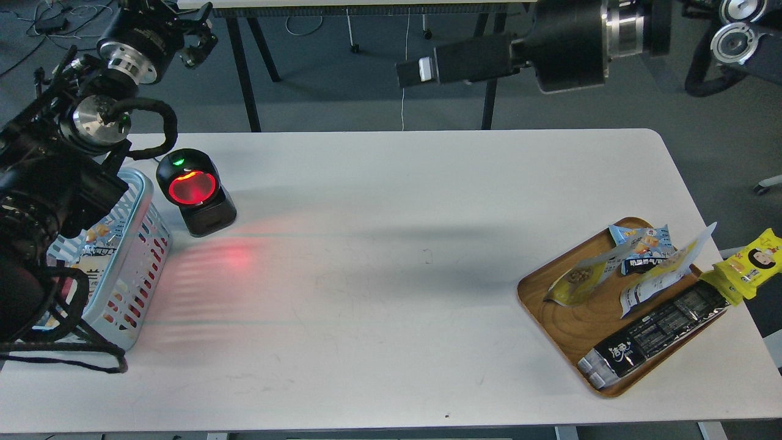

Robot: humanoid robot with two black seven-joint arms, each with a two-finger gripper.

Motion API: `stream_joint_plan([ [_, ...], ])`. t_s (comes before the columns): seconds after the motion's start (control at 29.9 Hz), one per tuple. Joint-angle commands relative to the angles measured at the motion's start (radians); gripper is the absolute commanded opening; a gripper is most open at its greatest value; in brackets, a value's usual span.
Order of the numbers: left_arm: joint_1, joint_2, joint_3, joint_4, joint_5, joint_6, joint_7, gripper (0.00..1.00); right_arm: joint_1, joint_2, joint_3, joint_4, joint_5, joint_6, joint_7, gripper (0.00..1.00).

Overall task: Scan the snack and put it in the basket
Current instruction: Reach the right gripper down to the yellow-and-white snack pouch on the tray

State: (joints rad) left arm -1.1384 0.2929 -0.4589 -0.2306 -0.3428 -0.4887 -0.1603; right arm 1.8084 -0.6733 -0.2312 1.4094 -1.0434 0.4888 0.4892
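The snack (577, 280), a yellow-and-white pouch with nuts pictured in a circle, lies on the wooden tray (565, 333) at the right. A similar pouch (658, 274) leans beside it. The light blue slotted basket (145, 201) stands at the table's left edge, half hidden by my left arm, with packets inside. My left gripper (197, 35) is high at the back left, above the scanner, small and dark. My right gripper (420, 70) reaches leftward high over the table's far edge, far from the tray, seen side-on and holding nothing visible.
A black scanner (194, 190) with a red glowing window stands right of the basket. The tray also holds a light-blue packet (641, 239) and a long black packet (654, 333). A bright yellow packet (748, 263) lies at the table's right edge.
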Motion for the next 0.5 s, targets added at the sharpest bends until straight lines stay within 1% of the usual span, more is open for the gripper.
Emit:
stream_joint_plan([
  [0.0,0.006,-0.001,0.0,0.001,0.002,0.0,-0.004,1.0,0.048,-0.008,-0.072,0.133,-0.154,0.0,-0.001,0.98],
  [0.1,0.006,-0.001,0.0,0.001,0.008,0.0,-0.005,1.0,0.057,-0.012,-0.131,0.218,-0.286,0.0,-0.001,0.97],
  [0.23,0.006,0.003,0.0,0.001,0.013,0.0,-0.007,1.0,0.063,-0.04,-0.209,0.324,-0.487,0.0,-0.001,0.92],
  [0.33,0.006,0.005,0.0,0.004,0.013,0.0,-0.007,1.0,0.066,-0.046,-0.281,0.322,-0.623,0.0,-0.001,0.92],
  [0.47,0.014,0.0,0.0,0.01,0.015,0.0,-0.007,1.0,0.066,-0.048,-0.394,0.321,-0.861,0.0,-0.001,0.92],
])
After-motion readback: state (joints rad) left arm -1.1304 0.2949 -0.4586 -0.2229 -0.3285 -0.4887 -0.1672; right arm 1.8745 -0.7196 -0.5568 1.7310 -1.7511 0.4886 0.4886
